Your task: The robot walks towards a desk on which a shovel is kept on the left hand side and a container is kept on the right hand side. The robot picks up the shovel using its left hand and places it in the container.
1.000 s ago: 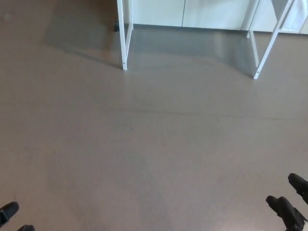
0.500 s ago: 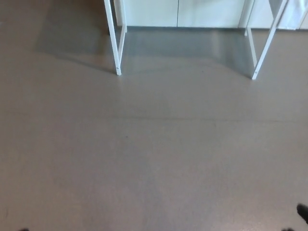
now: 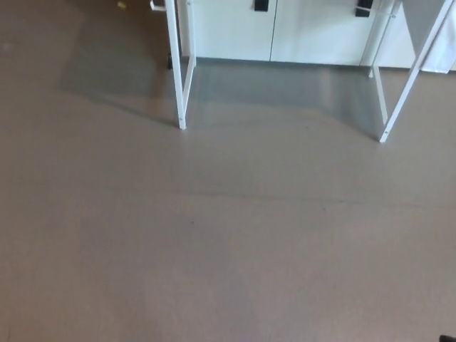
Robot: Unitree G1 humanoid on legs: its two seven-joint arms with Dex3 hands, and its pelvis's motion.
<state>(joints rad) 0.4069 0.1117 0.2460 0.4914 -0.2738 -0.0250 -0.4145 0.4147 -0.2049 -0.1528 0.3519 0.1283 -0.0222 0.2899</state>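
Approach phase: I see brown floor (image 3: 214, 235) and the white legs of the table (image 3: 179, 78) ahead. Only a fingertip of the right robot hand is in view, so I cannot tell its state. Shovel and container lie out of frame; I judge walking closer comes next.

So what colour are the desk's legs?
White; the desk legs show best in the head view.

Even, soft indoor light on my feed. Brown floor (image 3: 214, 249) shows a dull sheen, no hard glare. Grey shadow pools beneath the white legs (image 3: 179, 78). Slightly soft focus throughout.
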